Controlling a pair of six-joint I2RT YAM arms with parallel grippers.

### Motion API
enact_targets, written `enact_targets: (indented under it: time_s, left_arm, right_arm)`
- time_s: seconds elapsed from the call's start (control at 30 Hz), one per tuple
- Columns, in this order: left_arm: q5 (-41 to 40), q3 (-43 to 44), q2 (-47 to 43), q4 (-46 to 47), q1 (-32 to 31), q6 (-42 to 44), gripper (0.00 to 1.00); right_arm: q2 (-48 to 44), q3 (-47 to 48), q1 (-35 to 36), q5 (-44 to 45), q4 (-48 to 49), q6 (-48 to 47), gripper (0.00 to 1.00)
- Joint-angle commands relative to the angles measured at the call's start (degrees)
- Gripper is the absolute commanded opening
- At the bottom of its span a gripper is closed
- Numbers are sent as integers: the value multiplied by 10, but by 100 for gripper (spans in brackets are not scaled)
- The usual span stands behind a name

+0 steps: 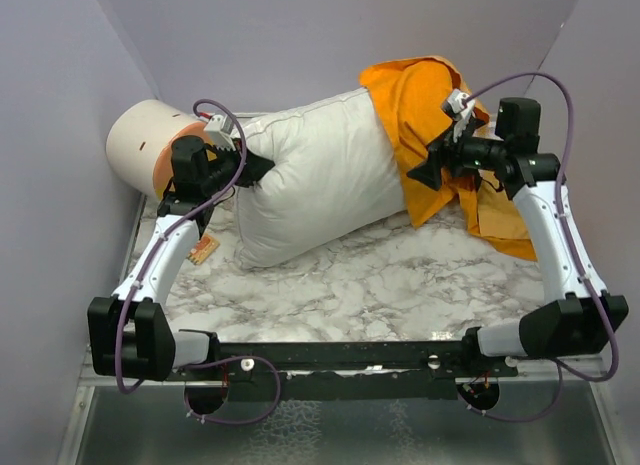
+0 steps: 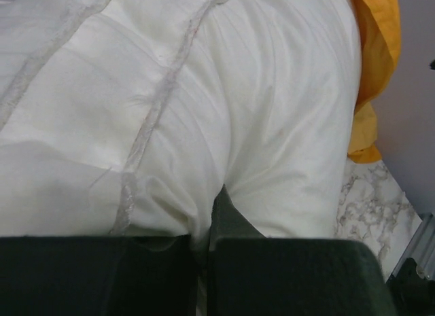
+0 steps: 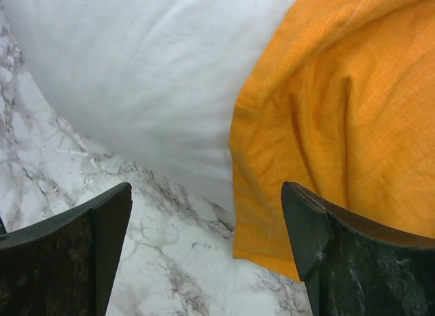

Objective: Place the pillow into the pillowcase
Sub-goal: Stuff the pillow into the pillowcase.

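The plump white pillow (image 1: 315, 175) lies across the marble table, its right end inside the orange pillowcase (image 1: 425, 105). My left gripper (image 1: 262, 168) is shut on a pinch of the pillow's left end; in the left wrist view white pillow (image 2: 204, 92) fabric bunches between the dark fingers at the gripper (image 2: 207, 224). My right gripper (image 1: 420, 175) stands open high above the table at the pillowcase's open hem. In the right wrist view the gripper (image 3: 204, 214) has wide jaws with nothing between them, the pillowcase (image 3: 340, 126) edge lying by the right finger and the pillow (image 3: 149, 71) beyond.
A cream-and-orange cylinder (image 1: 150, 145) lies at the back left behind my left arm. A small orange tag (image 1: 203, 249) sits on the table (image 1: 370, 285) near the left arm. Grey walls close in the back and both sides.
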Motion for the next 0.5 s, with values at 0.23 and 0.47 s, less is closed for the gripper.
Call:
enact_targets:
  time_s: [0.23,0.47]
  left_arm:
    - [-51,-1,46,-54,-6,30,1]
    - [-44,-6,56,-50,-6,29,0]
  right_arm:
    - [-39,-286,-31,168,205,-30,91]
    - [5,-351,6,220,357,-13,91]
